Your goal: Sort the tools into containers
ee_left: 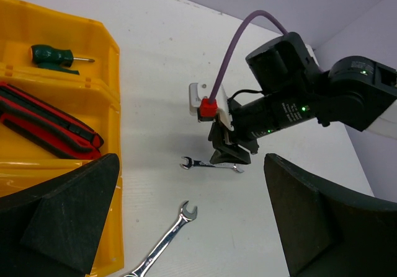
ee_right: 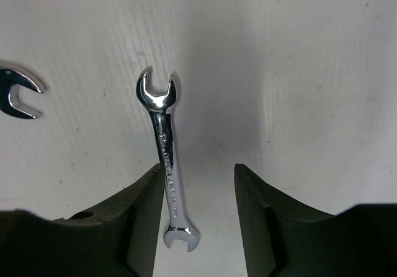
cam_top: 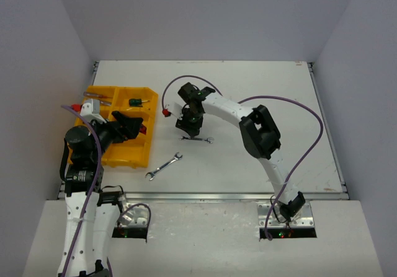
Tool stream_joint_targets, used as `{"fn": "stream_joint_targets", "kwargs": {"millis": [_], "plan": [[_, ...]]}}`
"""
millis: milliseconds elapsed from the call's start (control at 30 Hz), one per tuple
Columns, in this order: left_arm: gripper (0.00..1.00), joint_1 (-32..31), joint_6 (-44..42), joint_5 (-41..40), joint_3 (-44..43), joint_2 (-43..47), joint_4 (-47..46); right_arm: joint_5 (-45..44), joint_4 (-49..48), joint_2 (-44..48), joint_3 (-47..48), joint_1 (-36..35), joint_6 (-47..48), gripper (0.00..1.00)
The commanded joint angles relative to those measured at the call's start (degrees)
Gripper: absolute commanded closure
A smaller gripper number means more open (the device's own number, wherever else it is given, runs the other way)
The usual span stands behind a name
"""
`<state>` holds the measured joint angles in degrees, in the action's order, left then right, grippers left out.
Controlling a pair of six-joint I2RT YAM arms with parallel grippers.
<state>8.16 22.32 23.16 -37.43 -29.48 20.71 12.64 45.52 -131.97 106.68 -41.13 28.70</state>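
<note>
Small wrench flat near table middle, between spread fingers of right gripper, close to one finger, unclamped. Larger wrench toward near edge. Yellow tray by left edge holds green screwdriver, red pliers. Left gripper wide open above tray rim.

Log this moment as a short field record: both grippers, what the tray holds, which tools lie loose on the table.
left gripper: open, above the yellow plastic organiser tray
right gripper: open, low over the small silver open-end wrench, which lies between its fingers, close to one
tray contents visible: green-handled screwdriver in one compartment; red-and-black-handled pliers in the adjoining one
loose on table: the small wrench; a larger silver open-end wrench nearer the arm bases
</note>
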Motion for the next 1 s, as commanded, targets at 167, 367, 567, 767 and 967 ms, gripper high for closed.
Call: {"fn": "stream_joint_targets", "kwargs": {"millis": [167,367,567,767,967], "plan": [[0.00,-0.7,-0.5,0.6,0.4,0.7,-3.2,1.6,12.9,-5.6,8.4,-0.3,0.8,0.52],[0.00,-0.7,-0.4,0.9,0.6,0.7,-3.4,-1.0,14.1,-7.6,8.1,-0.8,2.0,0.56],[0.00,-0.7,-0.4,1.2,0.6,0.4,-3.6,-4.2,9.6,-8.5,4.5,-1.6,1.8,0.61],[0.00,-0.9,-0.4,1.4,0.6,0.5,-3.5,-6.7,7.1,-10.4,4.4,-3.8,1.4,0.72],[0.00,-1.0,-0.4,1.3,0.6,0.9,-3.5,-7.2,7.4,-12.2,2.6,-5.0,0.0,0.75]]}}
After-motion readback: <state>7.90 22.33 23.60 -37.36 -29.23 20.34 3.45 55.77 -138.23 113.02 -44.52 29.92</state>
